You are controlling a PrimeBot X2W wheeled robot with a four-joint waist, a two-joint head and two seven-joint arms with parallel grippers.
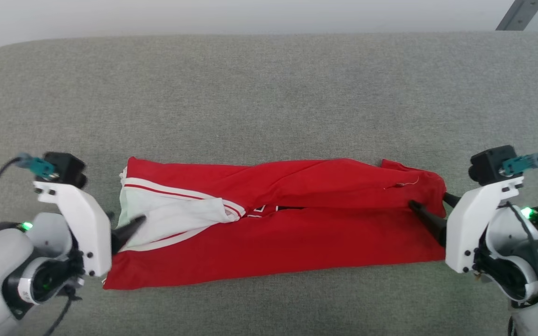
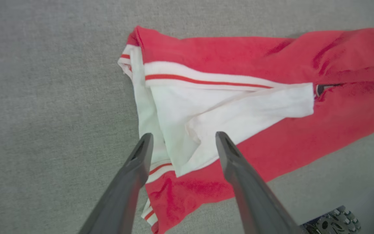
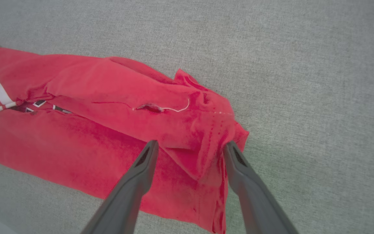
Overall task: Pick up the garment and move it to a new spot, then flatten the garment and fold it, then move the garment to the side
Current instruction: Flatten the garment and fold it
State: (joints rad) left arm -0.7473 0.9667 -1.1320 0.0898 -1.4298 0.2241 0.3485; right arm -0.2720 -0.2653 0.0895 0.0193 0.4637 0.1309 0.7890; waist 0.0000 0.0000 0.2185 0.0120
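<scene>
The garment (image 1: 297, 233) is a red jersey folded into a long band across the grey surface, with a white sleeve and red-and-white striped trim at its left end (image 2: 206, 107). A sliver of black lettering shows in the middle fold. My left gripper (image 1: 122, 228) stands open over the white sleeve end (image 2: 183, 143), its fingers spread with cloth lying loose between them. At the garment's right end (image 3: 190, 130) my right gripper (image 1: 430, 212) is open too, its fingers (image 3: 239, 169) straddling a bunched red corner (image 3: 190, 148). Neither gripper pinches the cloth.
The grey fabric surface (image 1: 269, 93) spreads wide behind and in front of the garment. A pale wall and a dark strut (image 1: 519, 14) lie beyond its far edge. Part of the robot's base (image 2: 336, 221) shows in the left wrist view.
</scene>
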